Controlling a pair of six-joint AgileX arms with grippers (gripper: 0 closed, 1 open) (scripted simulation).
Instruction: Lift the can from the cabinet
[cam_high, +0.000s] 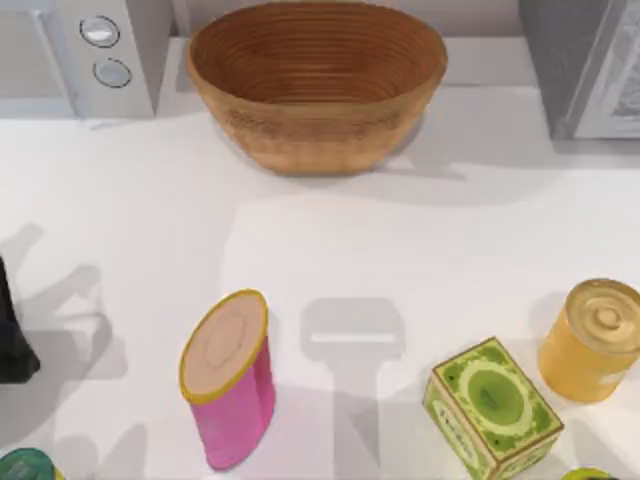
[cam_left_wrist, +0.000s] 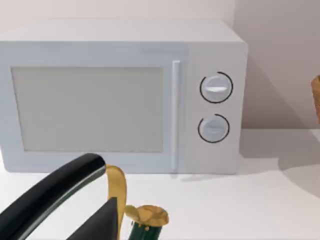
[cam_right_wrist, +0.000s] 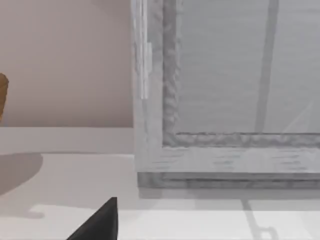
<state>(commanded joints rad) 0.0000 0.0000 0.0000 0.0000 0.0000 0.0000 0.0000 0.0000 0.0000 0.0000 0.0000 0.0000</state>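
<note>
The can (cam_high: 592, 340) stands upright on the white cabinet (cam_high: 330, 260) near the top view's right edge, its long axis vertical, just beside a green box (cam_high: 491, 408); a pink canister (cam_high: 229, 377) stands left of centre. The left gripper (cam_high: 12, 335) sits at the far left edge, well apart (whether its fingers are spread cannot be told); the right arm looks nearer, so the lift probably falls to it, reaching from above.

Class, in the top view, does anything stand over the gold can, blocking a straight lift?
Nothing visible does. The gold can stands upright and uncovered on the white worktop; the green box sits beside it, not over it.
</note>
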